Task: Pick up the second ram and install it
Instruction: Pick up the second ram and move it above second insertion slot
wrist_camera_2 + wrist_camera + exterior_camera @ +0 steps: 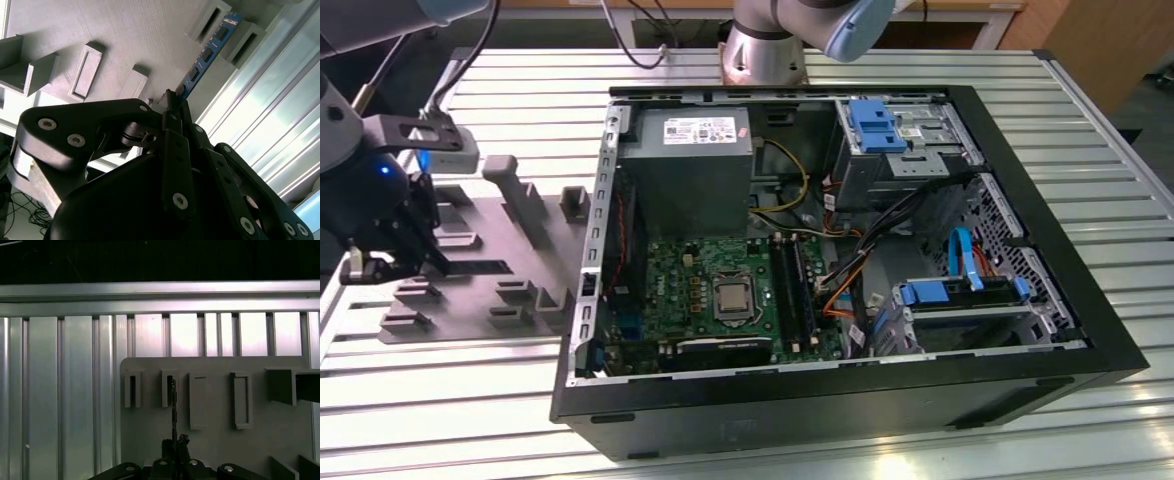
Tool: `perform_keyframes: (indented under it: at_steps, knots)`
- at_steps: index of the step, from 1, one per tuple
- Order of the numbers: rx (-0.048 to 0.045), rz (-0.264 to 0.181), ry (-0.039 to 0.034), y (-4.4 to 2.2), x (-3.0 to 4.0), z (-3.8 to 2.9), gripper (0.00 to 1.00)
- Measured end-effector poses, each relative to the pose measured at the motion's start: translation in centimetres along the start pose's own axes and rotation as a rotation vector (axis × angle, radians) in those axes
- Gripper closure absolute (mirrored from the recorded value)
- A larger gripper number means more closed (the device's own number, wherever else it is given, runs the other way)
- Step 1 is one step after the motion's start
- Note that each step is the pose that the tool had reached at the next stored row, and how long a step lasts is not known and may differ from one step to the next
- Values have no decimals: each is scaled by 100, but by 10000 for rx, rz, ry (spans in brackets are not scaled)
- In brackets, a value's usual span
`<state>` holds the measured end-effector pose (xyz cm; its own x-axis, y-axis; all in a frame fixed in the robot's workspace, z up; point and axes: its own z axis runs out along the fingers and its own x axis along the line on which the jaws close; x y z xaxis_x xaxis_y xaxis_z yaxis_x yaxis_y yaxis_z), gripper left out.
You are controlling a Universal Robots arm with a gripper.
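Second wrist view: the black gripper (172,100) has its jaws pinched narrow on one end of the second ram (205,52) — a slim, long blue-green memory stick with black chips. Its far end is free above a slot of the flat grey plastic holder plate (125,30) on the ribbed metal worktop (270,110) — an end grip in line with the slot, probably to keep the board straight.

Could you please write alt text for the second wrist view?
The black tool is shut on the second ram, a blue stick with black chips. Behind it lie the grey holder block and the ribbed metal table.
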<state>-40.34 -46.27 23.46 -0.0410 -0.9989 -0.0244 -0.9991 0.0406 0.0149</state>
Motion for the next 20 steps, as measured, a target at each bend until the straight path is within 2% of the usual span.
perform_keyframes:
  at_steps: [20]
  knots:
    - [1, 0, -1, 2, -3, -120, 86]
